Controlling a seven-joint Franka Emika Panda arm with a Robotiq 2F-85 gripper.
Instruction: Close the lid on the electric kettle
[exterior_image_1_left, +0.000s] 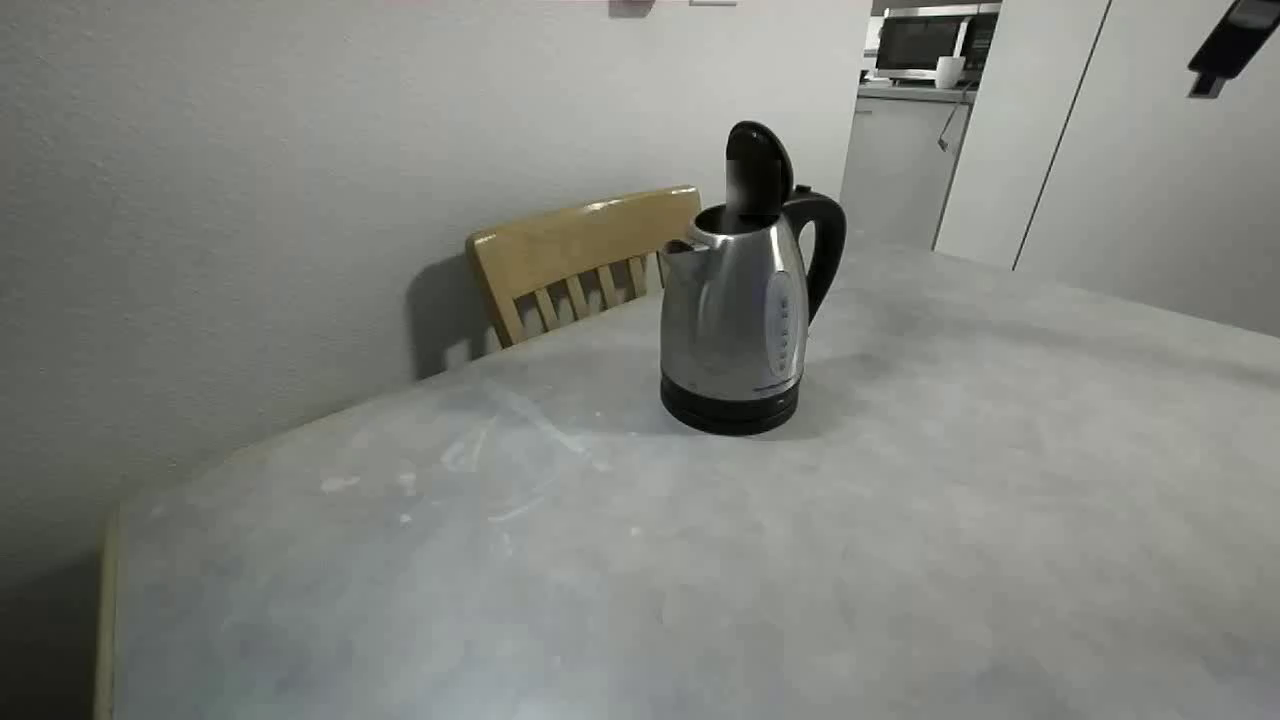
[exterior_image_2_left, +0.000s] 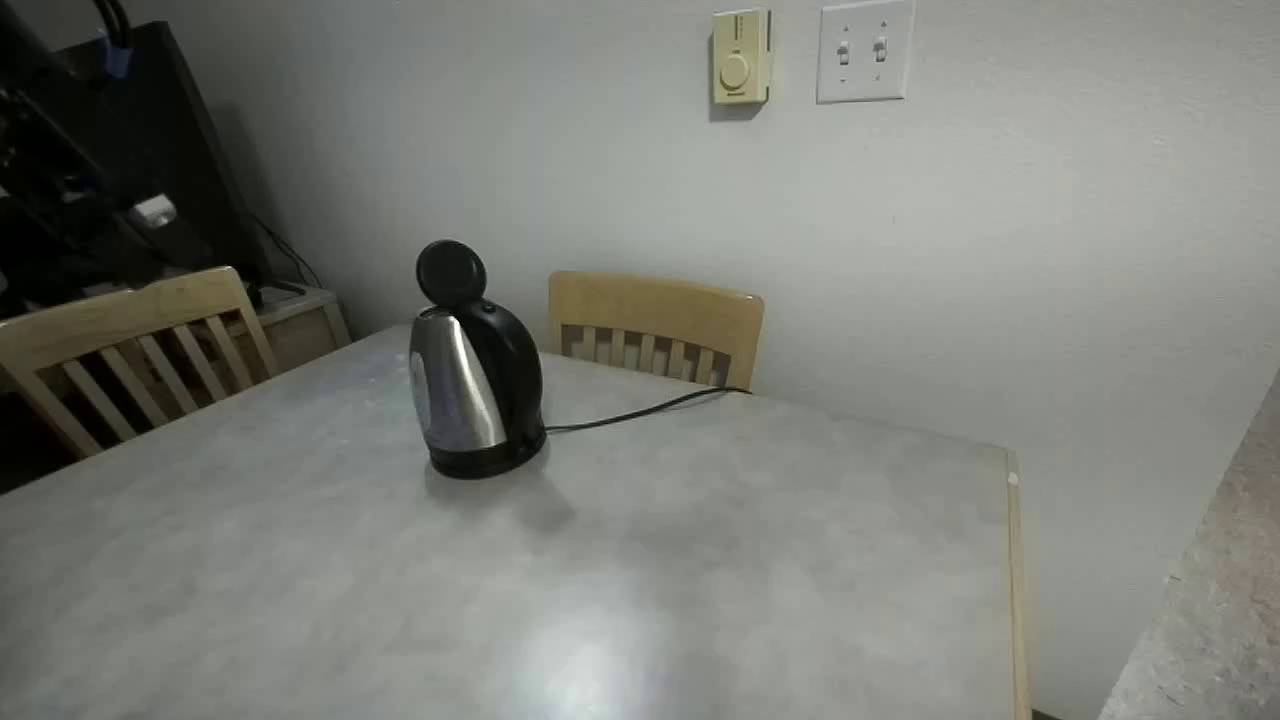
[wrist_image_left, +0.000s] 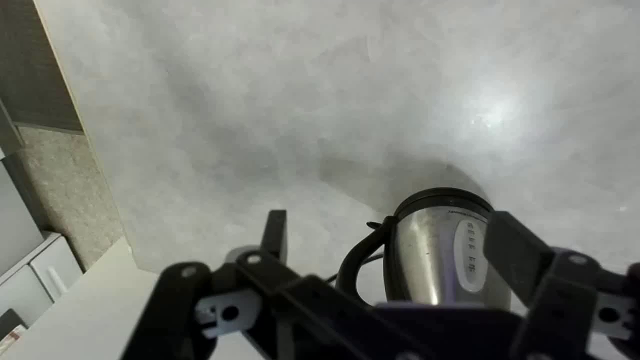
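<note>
A: Report the layout.
B: Grey tabletop (exterior_image_1_left: 600, 590); the silver-and-black electric kettle (exterior_image_1_left: 735, 325) stands upright on it in both exterior views.
A: Tool (wrist_image_left: 390, 237) condition?
B: Fingers (wrist_image_left: 275, 234) spread wide, clear of the kettle.
A: Lid (exterior_image_2_left: 451, 273) position?
B: Raised, standing up from the kettle's top.

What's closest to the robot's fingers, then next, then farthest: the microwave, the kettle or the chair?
Judged from an exterior view:
1. Kettle, standing on the table.
2. Chair, behind and left of the kettle.
3. Microwave, far off in the background.
</note>
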